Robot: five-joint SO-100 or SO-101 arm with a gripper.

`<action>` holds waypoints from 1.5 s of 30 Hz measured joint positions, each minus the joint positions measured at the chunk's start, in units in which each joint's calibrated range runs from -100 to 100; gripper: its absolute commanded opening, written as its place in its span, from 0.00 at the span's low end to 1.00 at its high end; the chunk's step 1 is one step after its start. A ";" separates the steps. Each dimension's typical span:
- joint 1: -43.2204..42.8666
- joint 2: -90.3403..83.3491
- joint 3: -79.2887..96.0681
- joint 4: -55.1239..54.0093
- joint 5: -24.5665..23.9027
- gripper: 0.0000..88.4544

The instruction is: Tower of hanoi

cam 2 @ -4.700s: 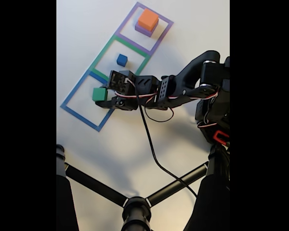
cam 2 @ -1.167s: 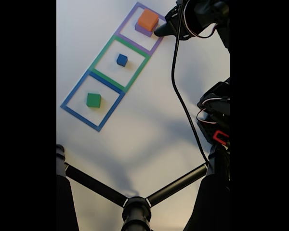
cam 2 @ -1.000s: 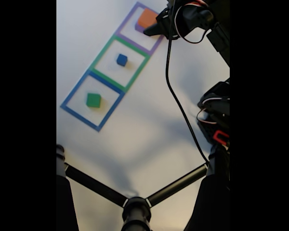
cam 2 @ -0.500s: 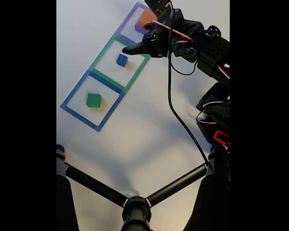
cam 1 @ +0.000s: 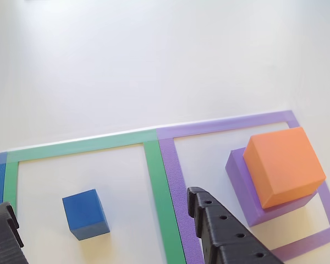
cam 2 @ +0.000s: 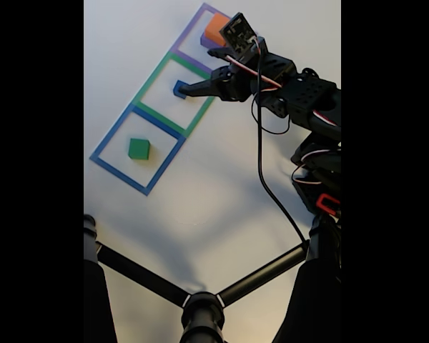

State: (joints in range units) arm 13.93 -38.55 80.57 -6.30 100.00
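Open fingers (cam 1: 22, 225) straddle blue cube (cam 1: 86, 214); orange block (cam 1: 283, 165) tops purple block (cam 1: 243, 181).

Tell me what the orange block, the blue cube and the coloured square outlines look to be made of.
The orange square block and the small blue cube look like matte foam: dull, even faces with soft edges and no shine, though painted wood can't be ruled out. The coloured square outlines look like flat adhesive tape strips, lying flush and overlapping at corners.

You are looking steeply down from above in the fixed view, standing well back. In the other view you are looking close and low, from behind the fingers. Both are sharing the blue cube (cam 1: 86, 213) (cam 2: 178, 88) and orange block (cam 1: 283, 166) (cam 2: 216, 30).
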 measured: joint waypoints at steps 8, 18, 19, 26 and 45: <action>0.00 14.12 3.01 -19.14 0.00 0.43; 0.00 29.59 3.01 -33.73 0.00 0.42; 0.00 30.60 3.01 -34.53 0.00 0.42; -1.30 37.24 2.24 -38.76 0.00 0.42; -5.49 47.33 -6.62 -41.39 0.00 0.39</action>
State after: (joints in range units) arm 8.44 8.79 73.95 -47.69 100.00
